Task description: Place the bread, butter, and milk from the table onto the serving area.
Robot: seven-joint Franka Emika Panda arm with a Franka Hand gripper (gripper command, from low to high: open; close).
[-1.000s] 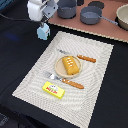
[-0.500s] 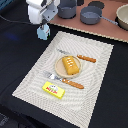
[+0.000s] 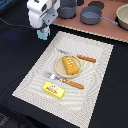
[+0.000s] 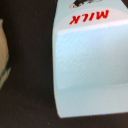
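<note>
At the far corner of the serving area (image 3: 95, 80), on the exterior view's left, the gripper (image 3: 44, 31) hung over the black table (image 3: 15, 60), above the milk (image 3: 44, 34). The carton sat between the fingers, but the arm's white body hid the fingertips, which were spread open, not pinching the carton. The wrist view showed only part of this: it was filled by the carton's pale blue face and red "MILK" lettering (image 4: 90, 65), with only one finger visible, at the left edge. That close framing indicated only that the wrist was low and off-centre, with the carton towards the right of the view.

The milk lay just outside the placemat edge, over the table, so this item did not yet count as placed. The bread (image 3: 70, 65) rested on the round plate (image 3: 59, 69) in the middle of the mat, between the fork (image 3: 56, 76) and the knife (image 3: 86, 58). The butter (image 3: 54, 89) lay flat on the mat near its near edge, apart from the plate. Both appeared finished, leaving bare mat close to the carton for a short transfer.

Beyond the mat, grey pots (image 3: 91, 14) stood on the reddish-brown board (image 3: 107, 30), well apart from the working zone.
</note>
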